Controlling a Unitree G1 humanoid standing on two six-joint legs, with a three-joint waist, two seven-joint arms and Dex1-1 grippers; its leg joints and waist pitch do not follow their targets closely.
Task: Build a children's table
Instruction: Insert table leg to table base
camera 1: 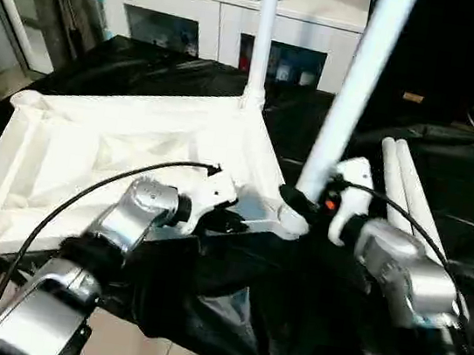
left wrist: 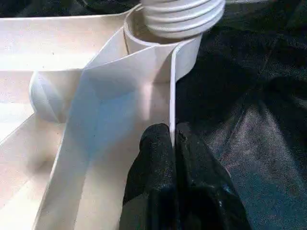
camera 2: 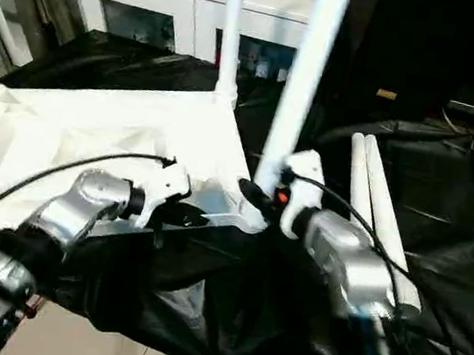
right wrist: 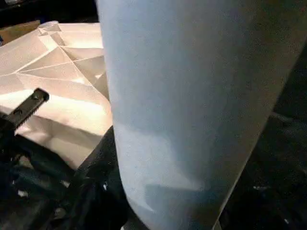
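Nearest me, the left pincer [left wrist: 171, 143] is pinched nearly shut on the thin side wall of the tabletop [camera 1: 90, 157], just short of the near right corner socket [left wrist: 160, 43]. From the wrist camera I see one black finger on each face of the wall, so I read this as a bracing hold on the top.

Just beside it, the right pincer [camera 1: 297, 205] is clamped around the lower end of a leg [camera 1: 355, 88], jaws about half spread to the tube's width. The ribbed foot of that leg sits at the mouth of the near right socket; I cannot tell how deep it is seated.

Key relation: the leg's long axis rises from the socket but tilts away to the right at its upper end, unlike the far leg [camera 1: 264, 31], which stands upright in the far right corner. The socket lies directly below the right pincer, and the right arm is the nearer one to it. My judgement: the leg needs straightening over the socket before pressing or turning home, while the left hold keeps the top from sliding.

The top lies upside down, ribs up, on the black-draped table [camera 1: 447, 189]. Two spare legs [camera 1: 407, 193] lie side by side to the right, touching each other.

Beyond stands a white cabinet [camera 1: 225, 8].
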